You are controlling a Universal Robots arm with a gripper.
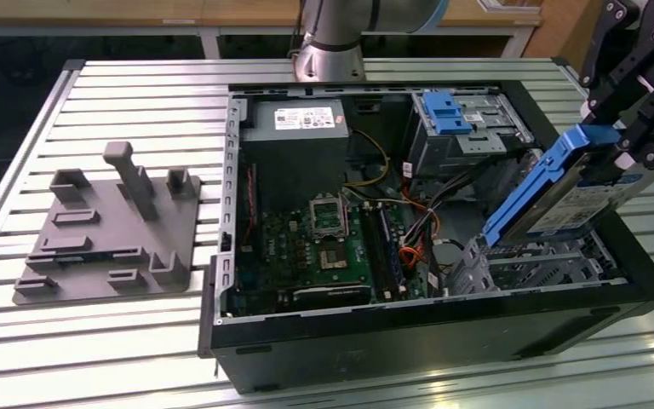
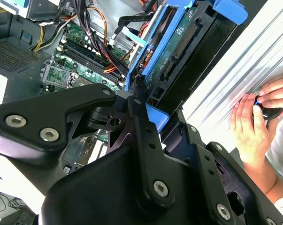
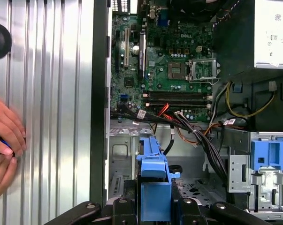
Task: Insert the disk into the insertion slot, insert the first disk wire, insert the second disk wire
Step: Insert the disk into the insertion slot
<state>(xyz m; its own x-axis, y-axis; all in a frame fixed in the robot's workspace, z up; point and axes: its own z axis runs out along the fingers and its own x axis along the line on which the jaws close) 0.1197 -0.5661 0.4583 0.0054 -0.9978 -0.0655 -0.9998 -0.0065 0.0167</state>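
1. Nearest the exterior camera, the black computer case (image 1: pixel 418 311) is shown lying open on the slatted worktop (image 1: pixel 134 85), its front wall turned to the lens.
2. Just behind that wall, toward the exterior view's right, the insertion slot (image 1: pixel 548 264) is seen as a small perforated cage with no drive seated in it.
3. Over the cage, the disk (image 1: pixel 571 209) is held steeply tilted. Its lower end is brought down to the slot's mouth and its upper end is raised past the case's rim. Whether the two are touching cannot be made out.
4. The claw (image 1: pixel 620 145) is clamped on the disk's upper end, on the blue bracket.
5. The first step, the insertion, is judged to be in hand. In the second wrist view the disk's connector edge is shown bare, with no wire joined. For seating, the disk would need to be brought into line with the cage and slid in straight, clear of the cable bundle (image 1: pixel 418 230).
6. Deeper in the case, the motherboard (image 1: pixel 327 247), the taller bay with a blue latch (image 1: pixel 463 128) and the power supply (image 1: pixel 299 119) are pictured.
7. At the exterior view's left, a grey fixture (image 1: pixel 100 230) is set on the worktop. A person's hand (image 2: pixel 254 122) is shown beside the case, and the arm's base (image 1: pixel 329 43) is pictured farthest back.
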